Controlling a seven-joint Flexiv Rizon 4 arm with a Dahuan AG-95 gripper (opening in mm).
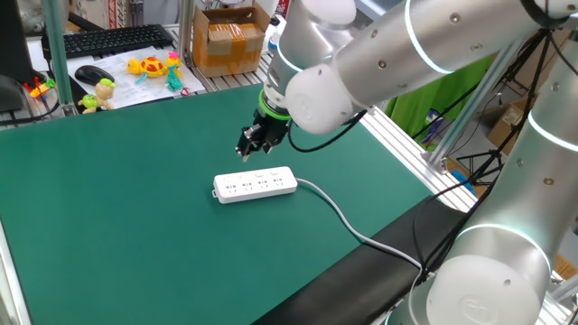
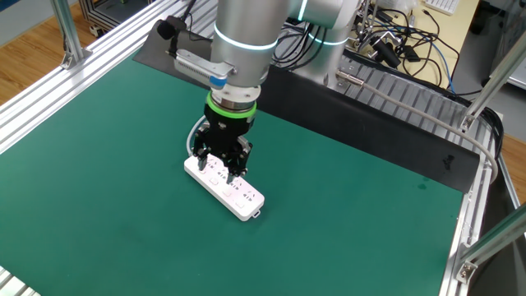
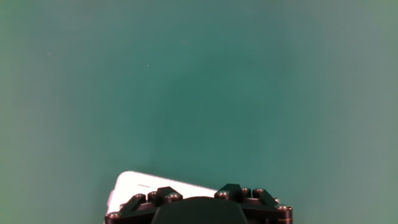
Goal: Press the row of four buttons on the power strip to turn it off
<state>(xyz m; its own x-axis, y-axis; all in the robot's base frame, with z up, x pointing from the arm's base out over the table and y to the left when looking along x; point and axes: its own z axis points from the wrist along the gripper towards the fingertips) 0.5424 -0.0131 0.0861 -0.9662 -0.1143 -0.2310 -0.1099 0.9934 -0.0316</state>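
The white power strip [image 1: 256, 184] lies flat on the green mat, its pale grey cable [image 1: 348, 221] trailing off to the right. Along its far long edge runs the row of four buttons [image 1: 259, 175], tiny and faint. My gripper [image 1: 256, 144] hangs just above the strip's far edge, pointing down. The other fixed view puts the gripper [image 2: 220, 162] over the left end of the power strip [image 2: 238, 196], with a gap between the fingers and nothing held. Only a blurred corner of the power strip [image 3: 134, 183] appears in the hand view, behind the gripper's black body; the fingertips are hidden there.
Behind the mat are a black keyboard [image 1: 113, 41], a mouse [image 1: 93, 74], small toys [image 1: 153, 66] and a cardboard box [image 1: 230, 41]. Aluminium rails [image 2: 394, 99] border the mat, and loose cables [image 2: 403, 41] lie beyond the far rail.
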